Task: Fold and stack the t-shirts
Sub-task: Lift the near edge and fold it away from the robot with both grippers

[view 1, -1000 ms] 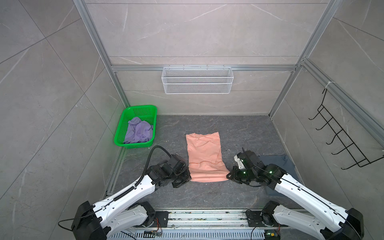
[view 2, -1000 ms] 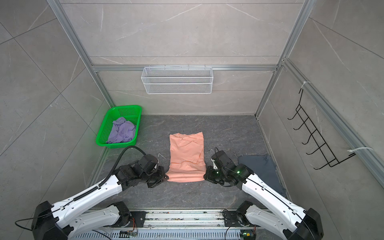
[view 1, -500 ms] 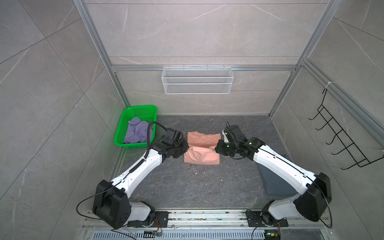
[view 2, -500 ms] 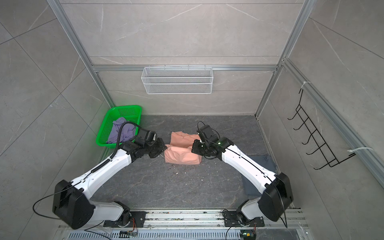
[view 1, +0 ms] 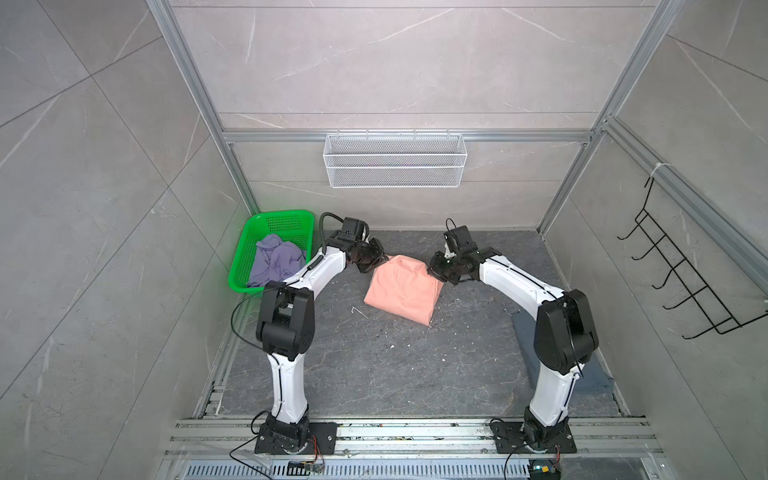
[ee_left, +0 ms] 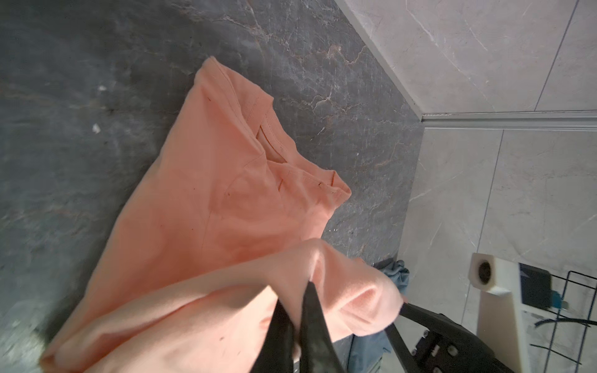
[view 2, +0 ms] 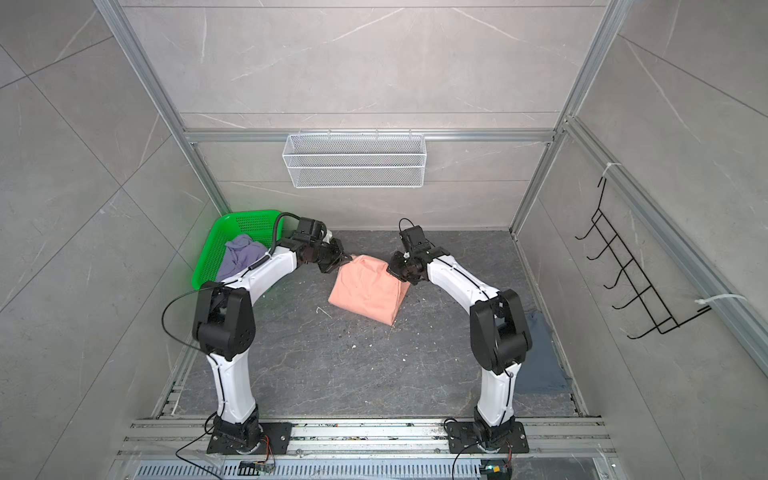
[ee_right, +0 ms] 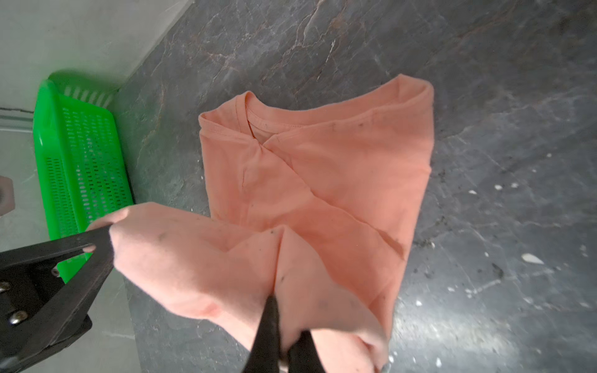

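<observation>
Pinching a fold of cloth each, the left fingers (view 1: 379,261) and the right fingers (view 1: 433,273) are both closed tight on the peach-pink t-shirt (view 1: 401,293), one at each far corner of its raised edge. In both top views the garment sits in the middle of the dark stone-patterned bench (view 1: 374,374), toward the back wall. Its near fold rests on the surface, and the upper layer slopes up like a tent to the two grips. The left wrist view shows the black left fingers (ee_left: 315,323) nipped together with peach fabric bunched between them. The right wrist view shows the same for the right fingers (ee_right: 268,323), with the other arm's grip holding the opposite corner at the edge of the picture. Both wrist views also show the collar end lying flat on the bench below the lifted edge, and small dark specks on the cloth. The lavender t-shirt (view 1: 276,259) lies crumpled inside the green basket (view 1: 286,218), which stands in the back left corner, just beside the left arm. The slate blue-grey t-shirt (view 2: 540,361) lies flat on the bench along the right side, partly hidden behind the right arm and well apart from the peach one. A white wire basket (view 1: 395,166) hangs on the back wall, and a black hook rack (view 1: 685,282) is on the right wall. White crumbs are scattered over the bench in front of the shirt.
</observation>
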Tool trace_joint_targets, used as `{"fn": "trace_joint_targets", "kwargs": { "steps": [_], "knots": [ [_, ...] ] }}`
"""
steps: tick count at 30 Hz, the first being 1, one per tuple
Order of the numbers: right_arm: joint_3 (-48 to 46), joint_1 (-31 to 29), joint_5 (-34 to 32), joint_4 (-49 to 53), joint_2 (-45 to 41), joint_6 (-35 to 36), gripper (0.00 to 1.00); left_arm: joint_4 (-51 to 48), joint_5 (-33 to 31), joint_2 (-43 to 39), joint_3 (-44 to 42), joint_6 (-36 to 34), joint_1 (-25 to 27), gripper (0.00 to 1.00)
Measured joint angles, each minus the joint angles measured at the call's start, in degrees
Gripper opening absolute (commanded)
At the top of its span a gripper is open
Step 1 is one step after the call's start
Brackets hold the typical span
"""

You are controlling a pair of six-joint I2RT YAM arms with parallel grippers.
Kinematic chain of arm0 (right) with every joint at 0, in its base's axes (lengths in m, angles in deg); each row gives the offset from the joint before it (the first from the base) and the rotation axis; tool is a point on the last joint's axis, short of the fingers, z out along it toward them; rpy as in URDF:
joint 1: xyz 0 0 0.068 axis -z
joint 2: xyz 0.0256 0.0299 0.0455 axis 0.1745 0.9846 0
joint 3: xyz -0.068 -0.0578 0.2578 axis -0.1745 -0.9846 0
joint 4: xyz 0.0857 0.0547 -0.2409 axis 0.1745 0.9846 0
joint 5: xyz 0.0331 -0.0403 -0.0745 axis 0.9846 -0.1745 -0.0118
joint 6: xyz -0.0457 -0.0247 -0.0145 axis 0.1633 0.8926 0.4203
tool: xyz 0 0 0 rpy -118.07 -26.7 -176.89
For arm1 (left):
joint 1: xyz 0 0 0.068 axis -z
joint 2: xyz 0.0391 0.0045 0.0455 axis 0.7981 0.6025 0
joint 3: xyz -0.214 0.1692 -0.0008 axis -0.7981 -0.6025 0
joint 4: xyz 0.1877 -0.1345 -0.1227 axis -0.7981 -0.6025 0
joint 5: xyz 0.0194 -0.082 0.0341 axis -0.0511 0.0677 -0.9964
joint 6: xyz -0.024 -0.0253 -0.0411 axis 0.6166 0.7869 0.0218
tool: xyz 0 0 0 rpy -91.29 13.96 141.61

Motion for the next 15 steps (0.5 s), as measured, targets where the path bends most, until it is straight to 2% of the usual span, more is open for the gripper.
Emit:
{"fn": "trace_joint_targets", "kwargs": {
  "steps": [4,11,13,15],
  "knots": [
    [2.6,1.6,0.6,-0.4,4.7,-1.7,0.02,0.1,3.1,7.8,8.4,0.0,-0.9,0.0],
    [3.2,3.7,0.8,-2.5,7.7,-5.4,0.02,0.2,6.3,15.7,17.2,0.2,-1.5,0.02],
    [2.3,4.4,0.8,-4.4,7.7,-6.7,0.02,0.7,7.5,17.9,19.7,0.4,-1.5,0.1],
    [0.9,5.4,0.9,-6.7,7.7,-7.8,0.04,1.5,8.1,19.7,21.3,0.7,-1.6,0.26]
  ]
}}
